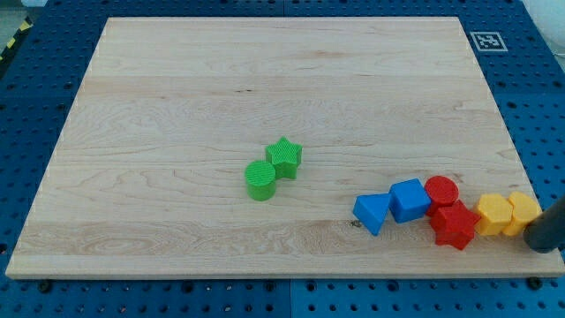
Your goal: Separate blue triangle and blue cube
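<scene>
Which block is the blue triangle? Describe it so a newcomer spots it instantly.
Start at the wooden board and follow the row of blocks along its lower right edge. The blue triangle is the leftmost piece there, touching the blue cube. It alone has a wedge shape pointing toward the view's bottom.

On the worktop (pixel 177 88), the star (pixel 285 156) touches the cylinder (pixel 260 179) near centre. Toward the view's lower right, a touching row runs triangle (pixel 372 212), cube (pixel 410 200), further blocks; my tip (pixel 540 240) sits at its right end.
</scene>
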Available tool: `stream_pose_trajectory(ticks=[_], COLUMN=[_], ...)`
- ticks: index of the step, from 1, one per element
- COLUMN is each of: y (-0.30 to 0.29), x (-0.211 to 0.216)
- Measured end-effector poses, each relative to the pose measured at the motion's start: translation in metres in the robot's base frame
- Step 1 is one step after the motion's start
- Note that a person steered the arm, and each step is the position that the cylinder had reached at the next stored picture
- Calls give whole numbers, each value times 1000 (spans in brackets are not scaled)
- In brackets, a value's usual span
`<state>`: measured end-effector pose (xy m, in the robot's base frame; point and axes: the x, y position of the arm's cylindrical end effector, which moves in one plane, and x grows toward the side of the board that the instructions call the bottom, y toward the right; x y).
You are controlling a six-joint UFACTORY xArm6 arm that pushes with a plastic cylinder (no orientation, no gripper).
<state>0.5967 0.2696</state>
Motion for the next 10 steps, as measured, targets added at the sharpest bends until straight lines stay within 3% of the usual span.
stream_pose_trajectory(ticks=[3, 10], y=[-9, -79], x=[22, 21])
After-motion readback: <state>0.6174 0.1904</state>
